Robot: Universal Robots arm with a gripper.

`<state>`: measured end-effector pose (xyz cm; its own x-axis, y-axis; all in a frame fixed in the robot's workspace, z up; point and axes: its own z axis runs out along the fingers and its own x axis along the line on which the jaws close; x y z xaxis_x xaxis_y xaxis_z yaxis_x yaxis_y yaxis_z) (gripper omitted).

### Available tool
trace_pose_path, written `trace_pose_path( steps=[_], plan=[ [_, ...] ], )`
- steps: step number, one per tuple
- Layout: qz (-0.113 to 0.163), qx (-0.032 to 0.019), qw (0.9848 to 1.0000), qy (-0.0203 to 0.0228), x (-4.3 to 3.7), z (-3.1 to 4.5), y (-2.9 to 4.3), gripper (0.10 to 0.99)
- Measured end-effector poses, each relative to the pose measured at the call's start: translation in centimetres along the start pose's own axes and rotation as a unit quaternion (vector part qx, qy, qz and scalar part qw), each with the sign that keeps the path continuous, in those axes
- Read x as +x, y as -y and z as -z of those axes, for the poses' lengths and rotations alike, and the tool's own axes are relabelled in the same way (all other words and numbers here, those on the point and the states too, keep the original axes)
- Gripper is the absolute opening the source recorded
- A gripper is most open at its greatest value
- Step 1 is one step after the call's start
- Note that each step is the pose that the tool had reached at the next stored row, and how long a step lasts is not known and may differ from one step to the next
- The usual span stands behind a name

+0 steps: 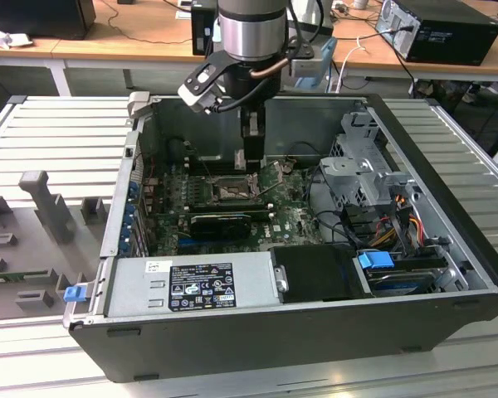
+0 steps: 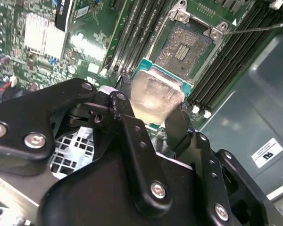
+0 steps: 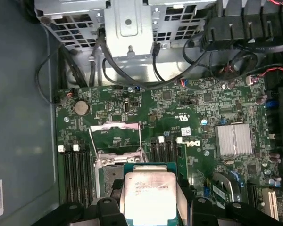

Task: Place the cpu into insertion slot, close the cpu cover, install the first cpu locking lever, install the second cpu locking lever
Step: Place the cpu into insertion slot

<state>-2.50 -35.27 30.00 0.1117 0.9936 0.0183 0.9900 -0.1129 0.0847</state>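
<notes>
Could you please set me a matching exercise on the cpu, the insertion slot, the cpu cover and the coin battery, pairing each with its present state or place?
Things:
1. the cpu
2. the insertion slot
3. the cpu cover
4. the coin battery

States or places:
A. swung open
B. round and silver, on the green board
C. held in the gripper
D. empty, contacts bare

Pairs: 1-C, 2-D, 3-A, 4-B.

a robotics lab or electronics workshop: an opened computer case (image 1: pixel 232 336) sits on a ribbed metal worktop (image 1: pixel 62 137) beneath a robot arm (image 1: pixel 251 29), grey fixtures (image 1: pixel 40 199) stand beside it, and wooden desks (image 1: pixel 141 37) behind carry another computer (image 1: pixel 448 29).
</notes>
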Motion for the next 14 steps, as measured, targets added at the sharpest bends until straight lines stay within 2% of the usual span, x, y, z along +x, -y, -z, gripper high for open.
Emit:
trace_pose_path(
  steps=[5, 8, 12, 14],
  plan=[
    [-0.036, -0.0006, 0.9994, 0.0031, 0.00, -0.32, 0.03, 0.529],
    [-0.057, -0.0010, 0.9984, 0.0048, -0.01, -0.51, 0.05, 0.529],
    [-0.090, -0.0016, 0.9959, 0.0077, -0.02, -0.79, 0.07, 0.529],
    [-0.093, -0.0017, 0.9957, 0.0078, -0.02, -1.13, 0.10, 0.529]
  ],
)
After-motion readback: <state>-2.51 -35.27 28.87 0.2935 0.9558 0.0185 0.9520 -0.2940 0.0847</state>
